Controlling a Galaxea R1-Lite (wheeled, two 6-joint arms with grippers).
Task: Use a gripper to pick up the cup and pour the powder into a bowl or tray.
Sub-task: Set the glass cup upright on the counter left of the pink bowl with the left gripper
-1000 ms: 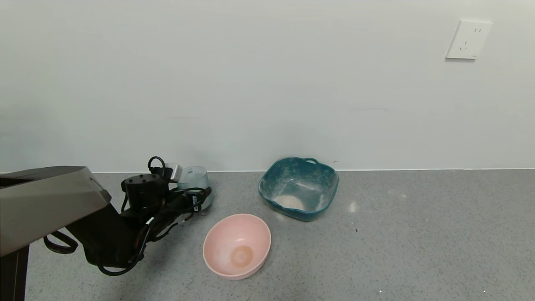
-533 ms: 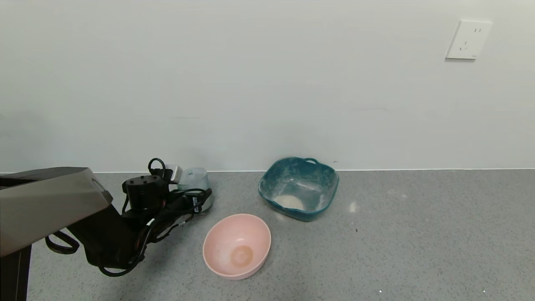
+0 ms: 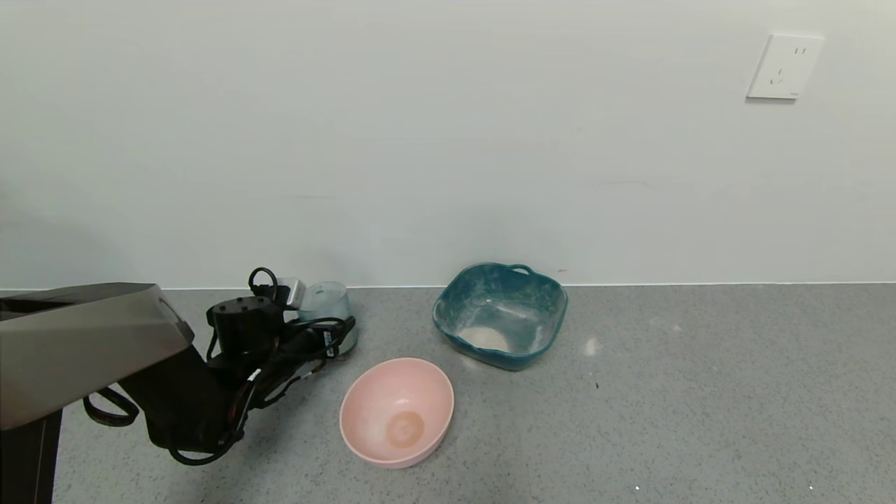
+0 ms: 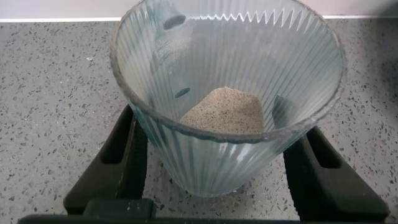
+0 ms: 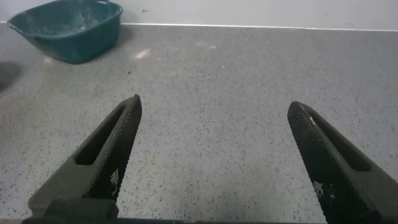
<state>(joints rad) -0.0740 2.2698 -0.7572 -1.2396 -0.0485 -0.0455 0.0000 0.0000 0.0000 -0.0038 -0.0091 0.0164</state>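
The clear ribbed cup (image 3: 327, 299) stands on the grey counter near the wall, left of the dishes. In the left wrist view the cup (image 4: 211, 155) holds a heap of beige powder (image 4: 225, 112). My left gripper (image 3: 318, 316) is closed on the cup, with one black finger on each side of the cup's lower body (image 4: 217, 127); the fingers are against the cup wall. The teal rounded-square dish (image 3: 448, 318) sits to the right and has some powder (image 3: 484, 338) in it. My right gripper (image 5: 212, 109) is open and empty over bare counter, out of the head view.
A round pink bowl (image 3: 364, 392) sits in front, between the cup and the teal dish. The white wall runs close behind the cup. The teal dish also shows far off in the right wrist view (image 5: 65, 37). A wall socket (image 3: 784, 66) is at the upper right.
My left arm has crept slightly down with the cup. The dishes and the right arm have not moved.
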